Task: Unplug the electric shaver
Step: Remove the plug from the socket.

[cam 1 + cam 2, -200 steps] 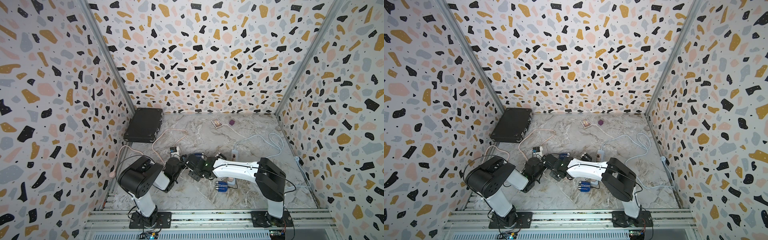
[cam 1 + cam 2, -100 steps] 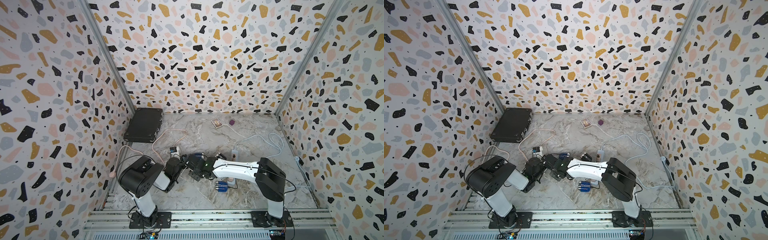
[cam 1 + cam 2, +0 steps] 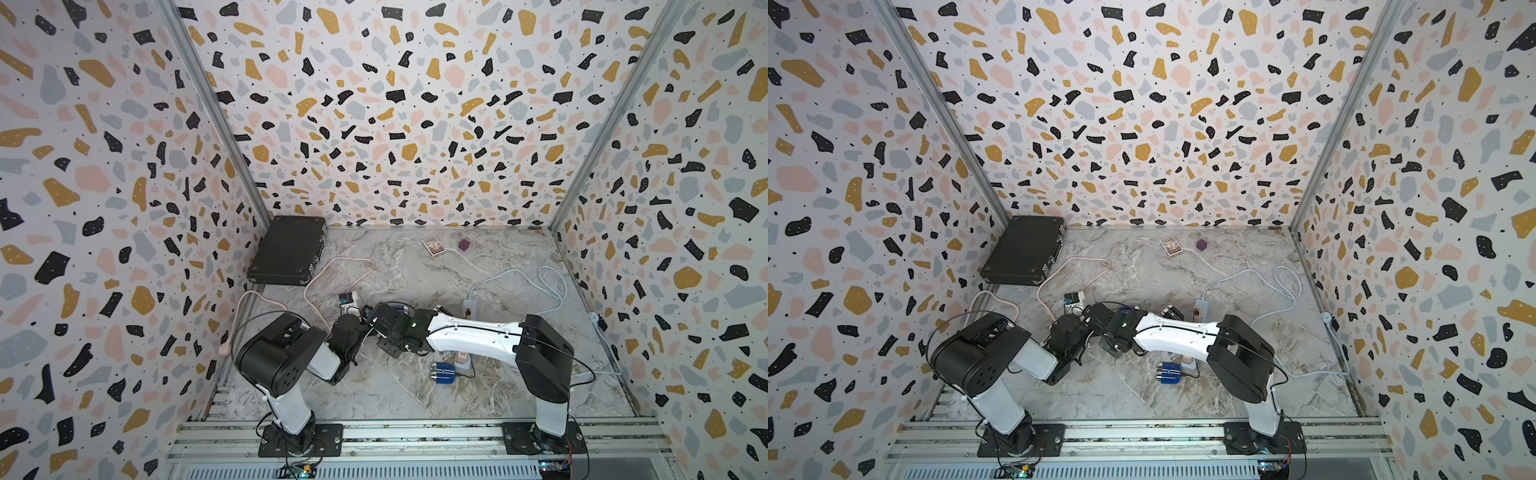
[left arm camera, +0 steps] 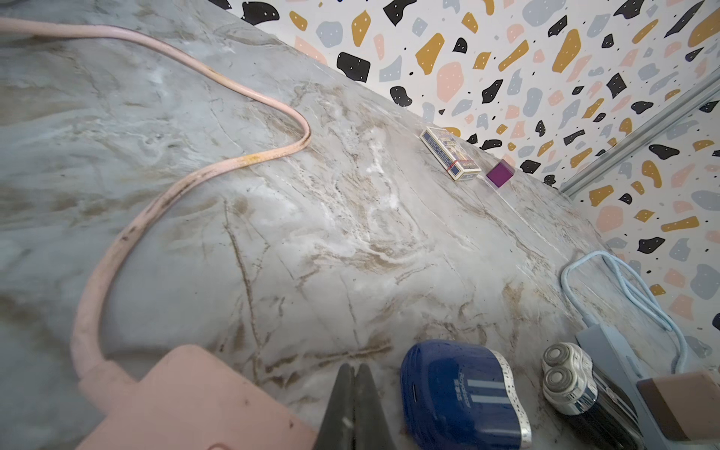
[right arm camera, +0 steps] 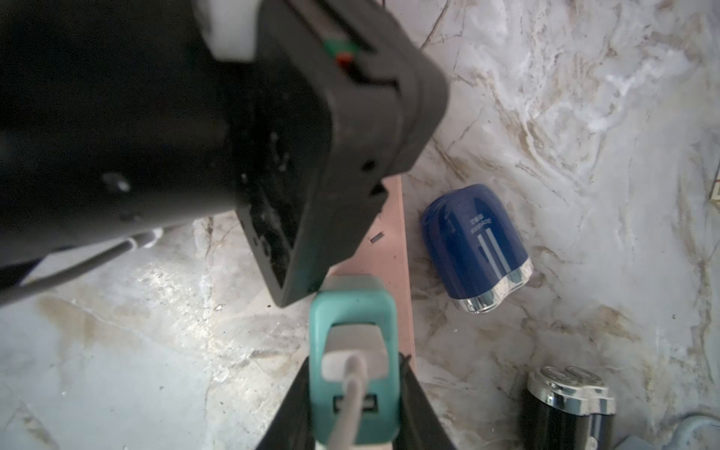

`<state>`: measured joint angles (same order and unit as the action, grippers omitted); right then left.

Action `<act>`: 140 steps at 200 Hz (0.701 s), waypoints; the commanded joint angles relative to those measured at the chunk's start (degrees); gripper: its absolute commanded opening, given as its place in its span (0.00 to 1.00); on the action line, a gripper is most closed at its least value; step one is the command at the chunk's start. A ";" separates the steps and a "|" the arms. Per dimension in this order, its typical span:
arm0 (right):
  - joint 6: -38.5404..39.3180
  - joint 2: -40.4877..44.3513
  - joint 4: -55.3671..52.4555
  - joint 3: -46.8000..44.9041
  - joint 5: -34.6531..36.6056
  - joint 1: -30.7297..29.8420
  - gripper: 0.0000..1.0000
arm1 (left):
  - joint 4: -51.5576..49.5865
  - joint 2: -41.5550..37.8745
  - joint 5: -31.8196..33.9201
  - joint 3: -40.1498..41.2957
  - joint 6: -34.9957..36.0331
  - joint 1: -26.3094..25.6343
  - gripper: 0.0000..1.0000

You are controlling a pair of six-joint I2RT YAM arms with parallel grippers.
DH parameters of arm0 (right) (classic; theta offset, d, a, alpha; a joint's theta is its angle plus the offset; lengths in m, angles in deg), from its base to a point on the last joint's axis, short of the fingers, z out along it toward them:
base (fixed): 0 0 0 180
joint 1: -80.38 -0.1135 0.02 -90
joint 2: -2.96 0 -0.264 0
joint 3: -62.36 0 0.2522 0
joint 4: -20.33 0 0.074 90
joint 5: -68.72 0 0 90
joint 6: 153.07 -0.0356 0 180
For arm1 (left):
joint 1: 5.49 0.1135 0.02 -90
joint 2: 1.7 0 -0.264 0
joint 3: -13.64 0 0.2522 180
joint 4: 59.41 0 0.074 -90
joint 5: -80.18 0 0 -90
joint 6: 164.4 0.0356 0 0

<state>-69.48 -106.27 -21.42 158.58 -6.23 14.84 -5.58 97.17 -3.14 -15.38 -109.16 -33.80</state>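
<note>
Sitting clamped in right tool [image 5: 355,364]: teal plug [image 5: 352,307].

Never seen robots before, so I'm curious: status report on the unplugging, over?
Left gripper shut, by pink power strip. Right gripper shut on teal plug, not yet out. Blue shaver alongside, not blocking.

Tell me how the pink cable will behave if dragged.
The pink cable lies in loose curves on the table, so it probably flops and trails. It looks thick, so it may hold its bends. Joined to the pink power strip, it would likely tug that along.
</note>
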 commanded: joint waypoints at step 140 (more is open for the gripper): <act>-3.87 4.12 14.85 -3.09 -3.70 0.14 0.00 | -40.40 -22.30 3.51 1.52 3.74 -3.50 0.06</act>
<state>-72.41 -106.23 -10.16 156.85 -7.91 14.80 -51.30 72.61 0.88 -15.58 -105.49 -37.08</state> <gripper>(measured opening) 0.301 0.058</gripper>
